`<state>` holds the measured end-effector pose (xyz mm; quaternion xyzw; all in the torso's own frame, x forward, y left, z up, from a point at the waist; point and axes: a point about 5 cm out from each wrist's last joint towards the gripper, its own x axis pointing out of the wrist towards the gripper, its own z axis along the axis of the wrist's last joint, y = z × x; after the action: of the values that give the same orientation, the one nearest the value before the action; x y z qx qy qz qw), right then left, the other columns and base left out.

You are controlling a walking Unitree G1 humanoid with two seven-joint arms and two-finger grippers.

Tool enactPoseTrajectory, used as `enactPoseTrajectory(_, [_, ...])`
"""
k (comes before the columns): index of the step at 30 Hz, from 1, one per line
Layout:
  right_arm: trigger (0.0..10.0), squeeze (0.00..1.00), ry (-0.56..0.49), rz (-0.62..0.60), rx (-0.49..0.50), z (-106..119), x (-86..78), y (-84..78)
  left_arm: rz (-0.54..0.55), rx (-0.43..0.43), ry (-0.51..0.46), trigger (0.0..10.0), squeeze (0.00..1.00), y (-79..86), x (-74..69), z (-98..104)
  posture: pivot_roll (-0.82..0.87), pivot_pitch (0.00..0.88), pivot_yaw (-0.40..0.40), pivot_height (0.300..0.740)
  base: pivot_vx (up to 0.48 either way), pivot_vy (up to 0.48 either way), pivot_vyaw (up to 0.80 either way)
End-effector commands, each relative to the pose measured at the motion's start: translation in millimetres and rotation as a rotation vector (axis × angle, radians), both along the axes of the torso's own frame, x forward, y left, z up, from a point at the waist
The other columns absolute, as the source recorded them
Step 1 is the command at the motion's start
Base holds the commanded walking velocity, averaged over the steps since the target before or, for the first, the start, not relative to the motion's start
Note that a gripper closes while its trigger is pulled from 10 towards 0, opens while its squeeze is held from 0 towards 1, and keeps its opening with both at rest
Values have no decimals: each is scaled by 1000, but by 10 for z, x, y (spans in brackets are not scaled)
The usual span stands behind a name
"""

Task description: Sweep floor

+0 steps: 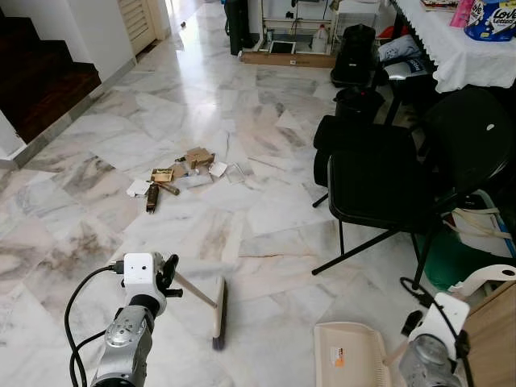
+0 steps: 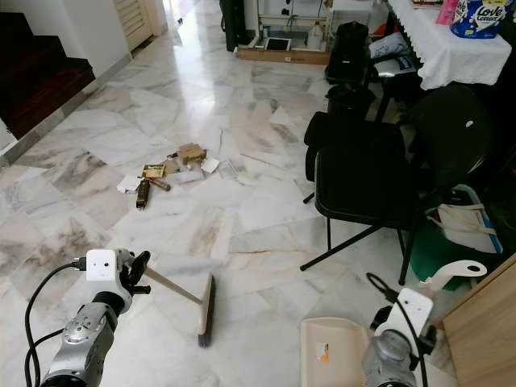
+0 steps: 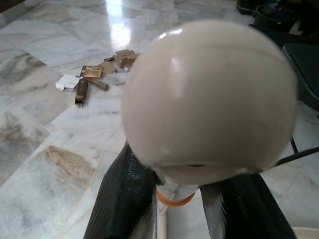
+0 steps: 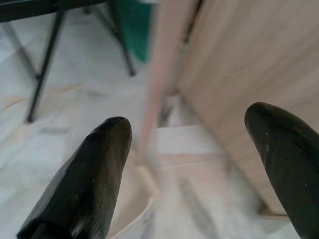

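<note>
A broom with a pale head (image 1: 218, 310) rests on the marble floor, and its wooden stick slants up to my left gripper (image 1: 169, 278). In the left wrist view the black fingers (image 3: 124, 199) are shut on the stick just below its round beige end cap (image 3: 209, 94). A little pile of rubbish (image 1: 181, 171), cardboard bits, paper scraps and a brown bottle, lies farther ahead on the floor. A beige dustpan (image 1: 351, 355) lies by my right arm. My right gripper (image 4: 199, 129) is open, and the blurred dustpan handle (image 4: 162, 74) stands between its spread fingers.
A black folding chair (image 1: 379, 185) stands close on the right, with black bags (image 1: 355, 56) and a white-clothed table (image 1: 468, 52) behind it. A wooden cabinet (image 1: 493, 330) and a green bag (image 1: 455, 254) are at the near right. Dark stairs (image 1: 40, 76) rise at the far left.
</note>
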<state>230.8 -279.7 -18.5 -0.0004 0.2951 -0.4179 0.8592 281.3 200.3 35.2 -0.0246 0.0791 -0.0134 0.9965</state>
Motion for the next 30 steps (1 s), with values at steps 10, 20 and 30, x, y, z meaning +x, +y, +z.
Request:
enactPoseTrajectory(10, [10000, 0, -113, -83, -36, 173, 80, -77, -22, 0, -2, 10000, 0, -7, 46, 36, 8, 36, 56, 740, 0, 0, 0])
enactPoseTrajectory(20, [10000, 0, -140, -30, -34, 216, 81, -4, -30, -6, 0, 10000, 0, -8, 37, 34, 12, 36, 54, 740, 0, 0, 0])
enactPoseTrajectory(30, [10000, 0, -65, 89, -78, 136, -457, 172, -43, -10, 7, 10000, 0, -31, 33, 21, -5, 44, 64, 740, 0, 0, 0])
